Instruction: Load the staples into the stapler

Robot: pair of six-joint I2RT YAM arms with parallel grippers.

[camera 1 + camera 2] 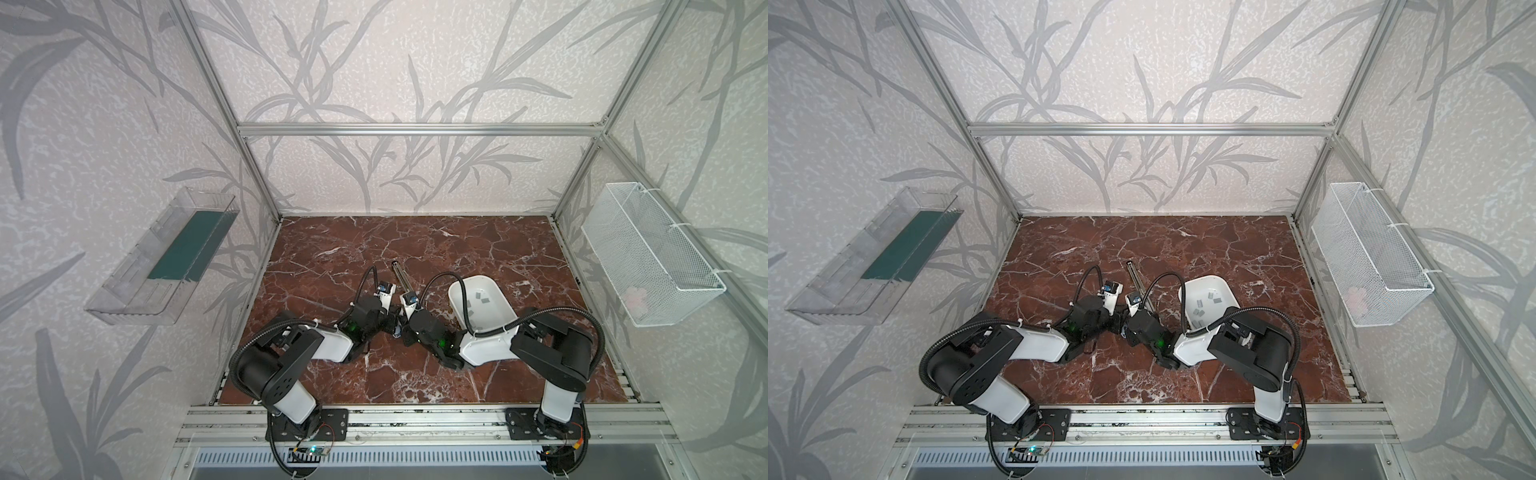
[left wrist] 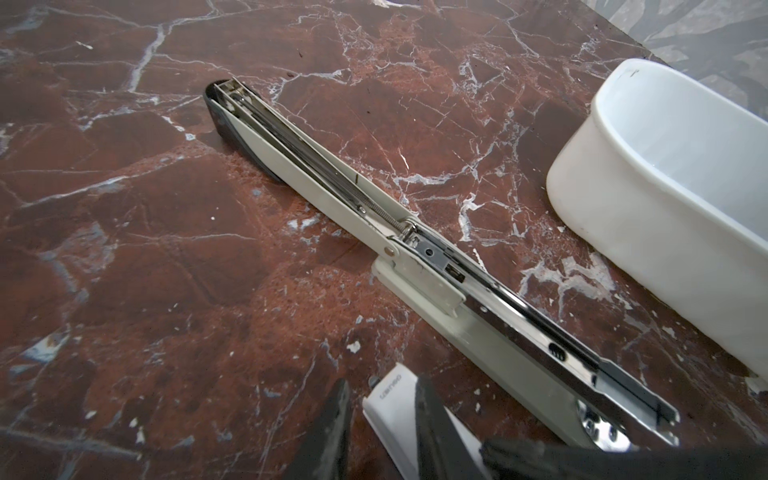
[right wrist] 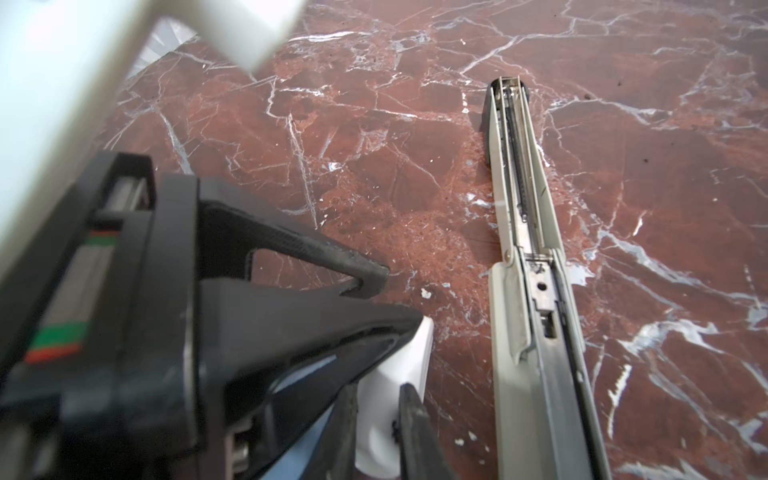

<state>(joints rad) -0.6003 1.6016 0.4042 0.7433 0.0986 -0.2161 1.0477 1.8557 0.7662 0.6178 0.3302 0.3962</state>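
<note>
l gripper & r gripper both pinch mini stapler, tabletop centre. staples sit in bin toward right edge; long stapler lies open. loading prob not begun.

High stereo pair, low close wrist-cams

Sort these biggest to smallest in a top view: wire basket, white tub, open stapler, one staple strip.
wire basket
white tub
open stapler, part hidden, so its rank is unsure
staple strip
</note>
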